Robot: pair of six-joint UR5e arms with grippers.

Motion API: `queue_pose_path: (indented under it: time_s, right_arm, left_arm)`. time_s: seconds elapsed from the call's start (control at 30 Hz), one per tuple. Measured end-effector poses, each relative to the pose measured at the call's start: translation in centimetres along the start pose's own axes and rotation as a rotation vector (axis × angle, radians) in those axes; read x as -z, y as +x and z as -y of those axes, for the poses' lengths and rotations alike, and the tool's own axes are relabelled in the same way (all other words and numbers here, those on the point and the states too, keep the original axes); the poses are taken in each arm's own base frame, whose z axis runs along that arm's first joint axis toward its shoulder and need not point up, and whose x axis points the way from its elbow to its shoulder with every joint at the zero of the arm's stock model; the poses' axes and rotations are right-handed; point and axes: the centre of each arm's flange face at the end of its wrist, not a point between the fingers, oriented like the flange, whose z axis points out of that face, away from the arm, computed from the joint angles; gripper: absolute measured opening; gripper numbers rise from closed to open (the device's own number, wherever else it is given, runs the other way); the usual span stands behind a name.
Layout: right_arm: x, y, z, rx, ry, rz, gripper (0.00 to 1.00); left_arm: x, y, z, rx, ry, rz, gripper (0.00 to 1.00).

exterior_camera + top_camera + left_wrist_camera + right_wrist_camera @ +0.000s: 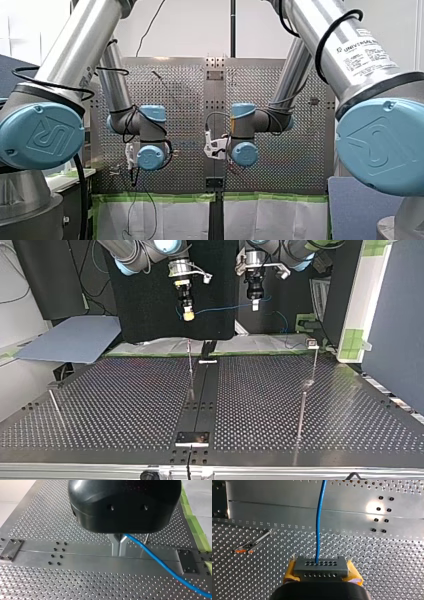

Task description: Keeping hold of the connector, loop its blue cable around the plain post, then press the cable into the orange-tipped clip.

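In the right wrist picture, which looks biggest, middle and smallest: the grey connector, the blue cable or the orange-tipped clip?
1. grey connector, bulkiest, but it sits closest to the camera.
2. blue cable, longer yet thin, so its place against the connector is unsure.
3. orange-tipped clip, clearly smallest, farther off on the table.

Blue cable (pixel 319 525) cut off at view's edge

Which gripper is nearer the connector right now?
Right. My right gripper clamps the grey connector between its yellow pads. My left gripper grips the blue cable farther along, apart from the connector.
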Motion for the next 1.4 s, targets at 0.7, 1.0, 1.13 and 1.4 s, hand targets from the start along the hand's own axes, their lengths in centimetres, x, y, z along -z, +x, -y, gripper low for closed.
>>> queue_pose_path:
  time_s: [0.7,1.0,1.13,1.4]
  right_arm:
    - [0.0,0.0,0.0,0.0,0.0,0.0,0.0]
    - [0.0,0.0,0.0,0.0,0.0,0.0,0.0]
    - [0.0,0.0,0.0,0.0,0.0,0.0,0.0]
    - [0.0,0.0,0.0,0.0,0.0,0.0,0.0]
  left_arm:
    - [0.0,0.0,0.0,0.0,0.0,0.0,0.0]
    - [0.0,0.0,0.0,0.0,0.0,0.0,0.0]
    - [0.0,0.0,0.0,0.0,0.0,0.0,0.0]
    - [0.0,0.0,0.0,0.0,0.0,0.0,0.0]
